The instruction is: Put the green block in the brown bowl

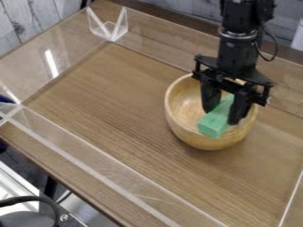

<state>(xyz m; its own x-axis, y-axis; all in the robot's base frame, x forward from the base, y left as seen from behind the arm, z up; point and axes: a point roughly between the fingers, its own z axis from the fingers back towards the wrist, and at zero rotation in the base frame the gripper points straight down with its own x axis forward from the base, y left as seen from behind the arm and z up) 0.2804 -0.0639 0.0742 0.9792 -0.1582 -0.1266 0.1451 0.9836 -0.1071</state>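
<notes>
The brown bowl (190, 124), round light wood with thick walls, sits on the right side of the wooden table. My black gripper (225, 109) points straight down into the bowl from above. It is shut on the green block (218, 119), a bright green bar that hangs tilted between the fingers, its lower end down inside the bowl near the front wall. Whether the block touches the bowl's floor I cannot tell.
The wooden table (106, 97) is ringed by low clear acrylic walls (71, 146). A clear folded stand (108, 25) sits at the back left corner. A dark object (30, 215) shows below the table's front edge.
</notes>
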